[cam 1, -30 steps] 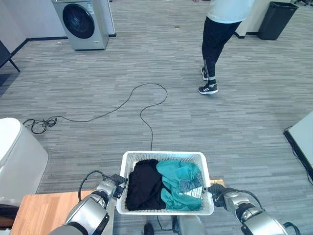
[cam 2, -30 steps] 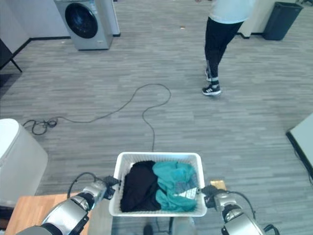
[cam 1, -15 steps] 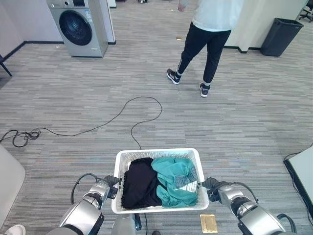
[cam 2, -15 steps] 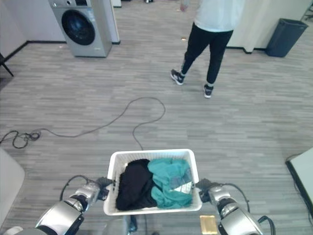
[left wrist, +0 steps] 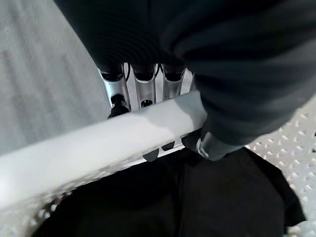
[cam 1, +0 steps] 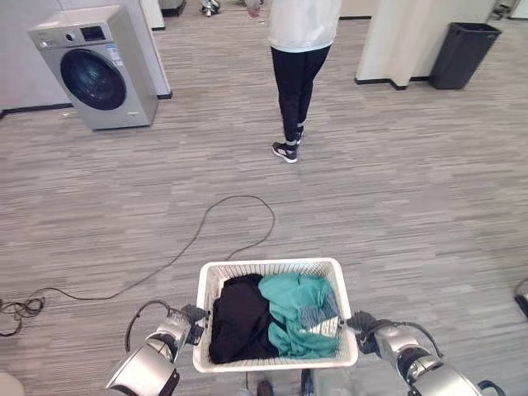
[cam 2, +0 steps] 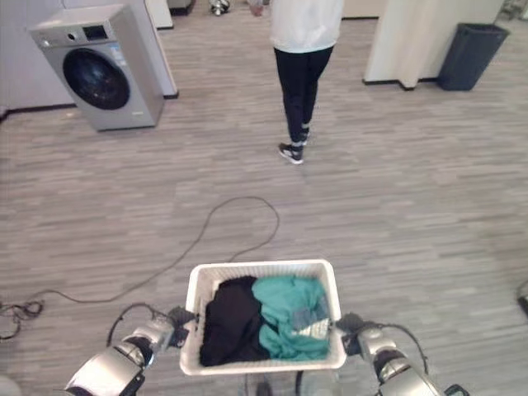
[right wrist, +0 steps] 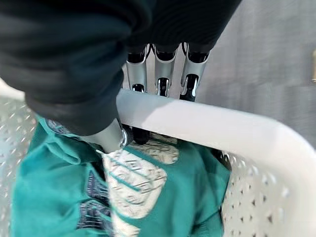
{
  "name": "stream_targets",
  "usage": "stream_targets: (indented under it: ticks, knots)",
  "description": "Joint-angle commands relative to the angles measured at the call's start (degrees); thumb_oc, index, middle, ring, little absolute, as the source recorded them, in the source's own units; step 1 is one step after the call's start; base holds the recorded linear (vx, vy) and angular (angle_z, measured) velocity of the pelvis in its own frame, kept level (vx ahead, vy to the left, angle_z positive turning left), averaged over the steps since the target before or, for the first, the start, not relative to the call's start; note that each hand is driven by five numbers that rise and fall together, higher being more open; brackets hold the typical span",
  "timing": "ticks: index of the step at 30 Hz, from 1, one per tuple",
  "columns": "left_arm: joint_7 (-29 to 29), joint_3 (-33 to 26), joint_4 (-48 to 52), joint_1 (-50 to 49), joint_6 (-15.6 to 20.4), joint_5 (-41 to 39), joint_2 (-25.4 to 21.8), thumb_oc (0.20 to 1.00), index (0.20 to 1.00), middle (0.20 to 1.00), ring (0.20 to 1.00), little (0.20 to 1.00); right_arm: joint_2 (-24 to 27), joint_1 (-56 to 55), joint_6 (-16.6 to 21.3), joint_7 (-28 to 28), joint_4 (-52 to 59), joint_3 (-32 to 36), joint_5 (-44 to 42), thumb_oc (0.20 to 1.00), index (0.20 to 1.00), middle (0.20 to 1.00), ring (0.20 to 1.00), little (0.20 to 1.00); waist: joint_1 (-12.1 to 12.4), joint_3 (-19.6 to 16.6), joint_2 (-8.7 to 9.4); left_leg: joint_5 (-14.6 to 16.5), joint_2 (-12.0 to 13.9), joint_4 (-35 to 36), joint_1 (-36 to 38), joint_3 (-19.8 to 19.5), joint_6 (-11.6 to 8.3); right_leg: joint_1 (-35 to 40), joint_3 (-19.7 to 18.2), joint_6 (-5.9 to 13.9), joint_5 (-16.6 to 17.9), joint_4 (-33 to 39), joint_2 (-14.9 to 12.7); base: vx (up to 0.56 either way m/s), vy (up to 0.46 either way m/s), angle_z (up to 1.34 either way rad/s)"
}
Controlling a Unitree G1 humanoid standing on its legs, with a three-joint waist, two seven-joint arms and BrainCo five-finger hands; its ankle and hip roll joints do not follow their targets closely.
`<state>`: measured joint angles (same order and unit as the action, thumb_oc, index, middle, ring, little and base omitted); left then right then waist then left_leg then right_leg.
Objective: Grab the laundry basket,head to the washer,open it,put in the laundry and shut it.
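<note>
So we're holding the white laundry basket (cam 1: 276, 360) out in front of us over the floor, one hand on each side. Our left hand (cam 1: 183, 318) is gripping the left rim with fingers (left wrist: 143, 84) curled under it and thumb inside; our right hand (cam 1: 368, 323) is doing the same on the right rim. Inside, a black garment (cam 1: 239, 319) is lying on the left and a teal one (cam 1: 302, 313) on the right. The washer (cam 1: 92, 68) is sitting well off at the far left, door closed. A person (cam 1: 300, 58) is standing ahead, and a dark bin (cam 1: 464, 54) is over at the far right.
</note>
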<state>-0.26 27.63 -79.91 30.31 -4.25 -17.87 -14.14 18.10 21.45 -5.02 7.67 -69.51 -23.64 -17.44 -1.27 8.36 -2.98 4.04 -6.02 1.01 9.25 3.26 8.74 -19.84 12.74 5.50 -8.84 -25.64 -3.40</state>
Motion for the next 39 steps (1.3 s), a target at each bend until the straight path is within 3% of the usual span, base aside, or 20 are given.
stream_targets:
  ticks: [1, 2, 3, 7, 9, 10, 12, 14, 15, 18, 20, 21, 22, 27, 28, 31, 33, 35, 37, 39]
  knots:
    - [-2.6, -1.2, 2.3, 2.5, 2.6, -0.7, 2.7, 0.2, 0.2, 0.2, 0.2, 0.2, -2.7, 3.2, 1.4, 1.8, -1.8, 1.5, -4.5, 0.2, 0.2, 0.2, 0.2, 0.2, -1.3, -0.6, 2.45, -1.0, 1.6, -4.3, -5.9, 1.8, -6.91, 6.8, -4.7, 1.8, 11.7, 16.3, 1.4, 0.51, -0.035, 1.08]
    - [-2.5, -1.9, 2.1, 3.1, 3.0, -1.3, 2.8, 0.2, 0.2, 0.2, 0.2, 0.2, -2.6, 3.5, 1.4, 1.2, -2.3, 2.7, -6.3, 0.2, 0.2, 0.2, 0.2, 0.2, -2.6, -0.7, 2.61, 0.9, 1.5, -4.2, -3.3, 0.8, -7.72, 3.9, -4.7, 2.81, 15.7, 24.9, -0.2, 0.82, -0.084, 1.33]
    - [-2.1, -3.7, 2.3, 2.5, 3.1, -4.1, 3.1, 0.2, 0.2, 0.2, 0.2, 0.2, -2.4, 3.2, 0.8, 1.3, -3.2, 3.6, -7.1, 0.2, 0.2, 0.2, 0.2, 0.2, -3.5, -1.5, 2.81, 2.1, 1.5, -4.9, 0.0, -0.7, -8.48, 3.4, -4.2, 3.58, 18.0, 25.6, -1.3, 0.81, -0.084, 1.23]
    - [-2.5, -3.3, 2.6, 1.9, 3.0, -5.2, 4.1, 0.2, 0.2, 0.2, 0.2, 0.2, -1.8, 2.9, 0.5, 1.4, -4.3, 3.7, -7.7, 0.2, 0.2, 0.2, 0.2, 0.2, -4.2, -3.7, 3.22, 3.4, 1.9, -9.5, 2.8, -2.7, -9.69, 6.3, -6.0, 1.84, 18.4, 22.6, 0.5, 0.57, -0.113, 0.6]
    - [-2.3, -3.2, 2.6, 1.5, 2.9, -6.3, 4.6, 0.2, 0.2, 0.2, 0.2, 0.2, -1.6, 2.9, 0.5, 1.1, -4.4, 3.8, -8.4, 0.2, 0.2, 0.2, 0.2, 0.2, -4.5, -4.6, 2.72, -1.8, 3.5, -16.5, 1.6, -3.4, -12.71, 8.8, -5.3, 0.23, 17.1, 21.8, 2.0, 0.53, -0.148, 0.22]
    - [-2.3, -3.2, 2.3, 1.3, 2.9, -6.7, 4.7, 0.2, 0.2, 0.2, 0.2, 0.2, -1.6, 2.9, 0.7, 1.0, -4.4, 3.9, -8.9, 0.2, 0.2, 0.2, 0.2, 0.2, -4.7, -5.0, 2.42, -7.3, 4.8, -22.6, 0.2, -3.4, -15.37, 10.7, -4.4, -0.99, 15.9, 21.3, 2.9, 0.42, -0.163, 0.08]
    - [-2.1, -3.1, 2.5, 1.6, 2.6, -7.5, 4.4, 0.2, 0.2, 0.2, 0.2, 0.2, -1.3, 2.9, 0.7, 0.8, -3.7, 3.7, -10.0, 0.2, 0.2, 0.2, 0.2, 0.2, -4.3, -5.0, 4.28, -14.3, 6.8, -34.5, -5.1, -1.1, -18.3, 14.3, -3.9, -2.96, 14.4, 22.4, 2.4, 0.43, -0.23, 0.11]
    - [-1.4, -2.9, 2.8, 2.9, 2.4, -8.6, 3.7, 0.2, 0.2, 0.2, 0.2, 0.2, -0.8, 4.1, 0.7, -0.4, -3.4, 2.8, -11.2, 0.2, 0.2, 0.2, 0.2, 0.2, -3.0, -3.9, 5.66, -12.6, 8.4, -42.0, -11.5, 2.4, -16.11, 17.5, -4.4, -4.36, 12.3, 22.9, 2.7, 0.44, -0.251, 0.27]
    - [-1.2, -3.0, 2.5, 4.5, 2.1, -9.6, 3.9, 0.2, 0.2, 0.2, 0.2, 0.2, -0.5, 5.3, 0.7, -1.4, -3.3, 2.5, -11.8, 0.2, 0.2, 0.2, 0.2, 0.2, -2.0, -3.1, 6.11, -9.7, 11.0, -37.4, -16.4, 7.5, -14.06, 20.5, -3.8, -4.48, 11.0, 23.8, 2.7, 0.59, -0.197, -0.26]
    - [-1.4, -2.2, 2.5, 5.2, 2.1, -8.2, 3.8, 0.2, 0.2, 0.2, 0.2, 0.2, -0.6, 5.7, 0.8, -0.8, -2.5, 2.1, -12.1, 0.2, 0.2, 0.2, 0.2, 0.2, -0.6, -3.0, 5.94, -6.8, 9.4, -26.4, -21.1, 9.6, -12.06, 22.8, -3.5, -3.12, 9.8, 25.1, 2.9, 0.37, -0.015, -0.18]
    - [-1.3, -2.3, 2.4, 5.1, 2.3, -7.5, 3.1, 0.2, 0.2, 0.2, 0.2, 0.2, -0.7, 5.7, 0.9, -0.5, -0.4, 1.3, -11.8, 0.2, 0.2, 0.2, 0.2, 0.2, 0.5, -3.1, 4.87, -8.9, 8.4, -13.4, -22.1, 8.3, -11.29, 24.7, -5.0, -2.59, 8.4, 25.2, 4.1, 0.35, 0.078, -0.13]
    - [-1.3, -2.3, 2.4, 5.1, 2.3, -7.5, 3.1, 0.2, 0.2, 0.2, 0.2, 0.2, -0.7, 5.7, 0.9, -0.5, -0.3, 1.3, -11.8, 0.2, 0.2, 0.2, 0.2, 0.2, 0.4, -3.2, 4.91, -9.1, 8.3, -13.1, -22.0, 8.3, -11.29, 24.6, -5.0, -2.59, 8.4, 25.2, 4.0, 0.64, 0.159, -0.49]
    - [-1.1, -3.4, 2.3, 4.7, 3.0, -8.3, 2.1, 0.2, 0.2, 0.2, 0.2, 0.2, -1.3, 5.9, 1.7, -0.3, 1.2, 0.2, -11.0, 0.2, 0.2, 0.2, 0.2, 0.2, 2.8, -2.6, 3.12, -15.1, 8.3, 2.3, -23.5, 1.8, -12.36, 28.3, -8.4, -2.9, 5.2, 25.1, 6.3, 0.5, 0.124, -0.57]
    - [-1.3, -3.6, 1.5, 4.3, 3.0, -8.1, 1.3, 0.2, 0.2, 0.2, 0.2, 0.2, -1.6, 6.2, 1.6, 0.4, 0.2, 0.2, -10.7, 0.2, 0.2, 0.2, 0.2, 0.2, 3.5, -2.5, 2.8, -17.6, 10.1, 2.1, -23.9, 3.1, -13.27, 31.2, -10.7, -2.81, 2.4, 23.6, 6.0, 0.45, 0.154, -0.71]
    - [-1.3, -3.5, 2.0, 3.2, 3.2, -7.9, 0.8, 0.2, 0.2, 0.2, 0.2, 0.2, -2.1, 5.8, 1.3, 0.4, 0.3, 0.5, -10.3, 0.2, 0.2, 0.2, 0.2, 0.2, 4.0, -3.7, 2.99, -17.0, 9.9, -2.2, -24.7, 3.1, -11.59, 32.7, -12.0, -2.27, -0.4, 20.3, 4.9, 0.51, 0.276, -0.52]
    - [-1.5, -3.5, 2.5, 2.2, 3.2, -7.4, 0.8, 0.2, 0.2, 0.2, 0.2, 0.2, -2.8, 4.6, 1.2, 1.3, 0.3, 1.5, -9.3, 0.2, 0.2, 0.2, 0.2, 0.2, 4.3, -4.4, 4.16, -12.6, 7.8, -7.8, -24.7, 4.3, -9.12, 29.7, -12.5, 0.3, 3.2, 9.1, 1.6, 0.53, 0.313, -0.4]
    - [-1.5, -2.5, 3.3, 1.5, 3.0, -6.5, 1.4, 0.2, 0.2, 0.2, 0.2, 0.2, -2.9, 3.5, 1.0, 2.0, -0.1, 2.2, -7.8, 0.2, 0.2, 0.2, 0.2, 0.2, 3.9, -3.5, 3.69, -8.7, 6.1, -8.7, -20.3, 5.9, -6.58, 23.2, -11.1, 3.28, 16.5, -6.7, -1.8, 0.51, 0.361, -0.38]
    - [-1.5, -2.1, 3.6, 1.9, 2.9, -5.7, 1.7, 0.2, 0.2, 0.2, 0.2, 0.2, -2.8, 3.2, 0.9, 2.2, -0.6, 2.8, -7.4, 0.2, 0.2, 0.2, 0.2, 0.2, 3.1, -2.6, 2.2, -6.8, 5.8, -8.0, -16.8, 6.8, -5.37, 20.0, -8.2, 2.67, 18.8, -12.7, -2.9, 0.49, 0.402, 0.1]
    - [-1.9, -2.2, 3.3, 2.7, 2.9, -5.4, 1.7, 0.2, 0.2, 0.2, 0.2, 0.2, -2.6, 3.1, 1.0, 2.5, -1.4, 3.3, -7.8, 0.2, 0.2, 0.2, 0.2, 0.2, 1.3, -1.6, 1.37, -5.6, 4.6, -6.3, -12.3, 4.8, -5.11, 12.7, -7.8, 1.67, 12.8, -12.4, -0.6, 0.65, 0.376, 0.41]
    - [-2.3, -1.9, 3.1, 3.1, 2.6, -5.1, 1.9, 0.2, 0.2, 0.2, 0.2, 0.2, -2.6, 3.0, 0.8, 2.7, -1.7, 3.4, -8.2, 0.2, 0.2, 0.2, 0.2, 0.2, 0.2, -1.6, 1.06, -4.4, 4.0, -6.0, -10.0, 4.0, -5.54, 11.5, -5.0, 1.03, 11.1, -6.9, -1.2, 0.45, 0.156, 0.67]
